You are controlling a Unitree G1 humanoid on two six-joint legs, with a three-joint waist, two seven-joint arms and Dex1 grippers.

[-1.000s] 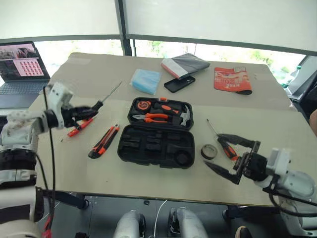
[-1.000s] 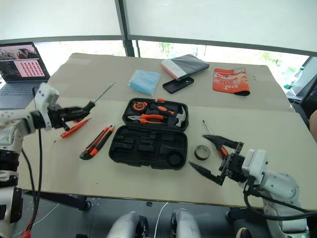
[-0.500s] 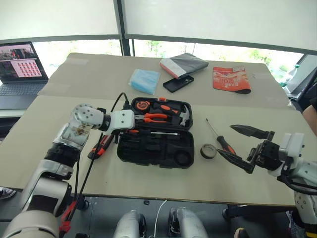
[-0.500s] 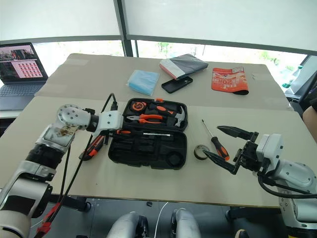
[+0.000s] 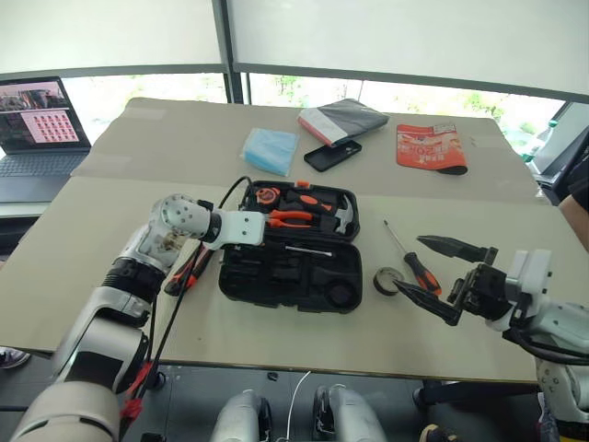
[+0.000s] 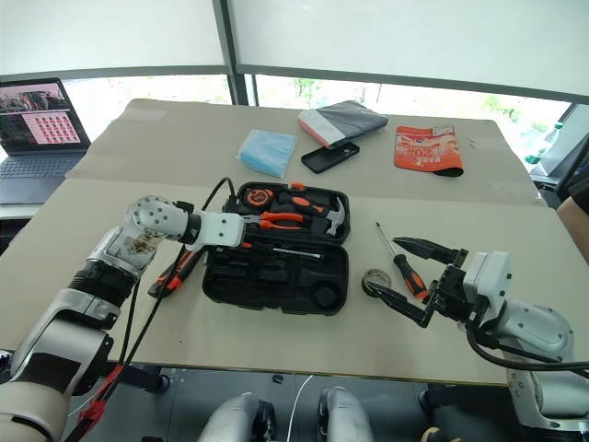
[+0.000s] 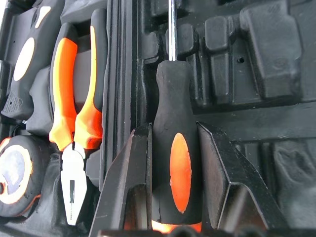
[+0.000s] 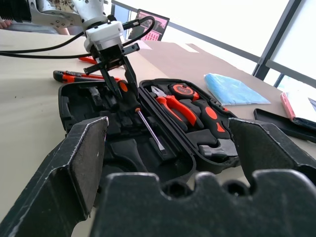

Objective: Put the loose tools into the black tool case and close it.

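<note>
We see a beige table (image 5: 110, 267): case (image 5: 290, 272) centre, knife (image 5: 187, 270) left, phone (image 5: 332, 155) top, tape (image 5: 386, 281) right.

We record even, bright daylight entering through the windows (image 5: 386, 92) beyond the far edge of the table (image 5: 515, 230); the glass is blown out to near white. Shadows on the tabletop are soft and faint. The head views are sharp, with mild bowing toward the edges. In the right wrist view the near black fingers (image 8: 74, 168) are soft and the sky glares.
</note>
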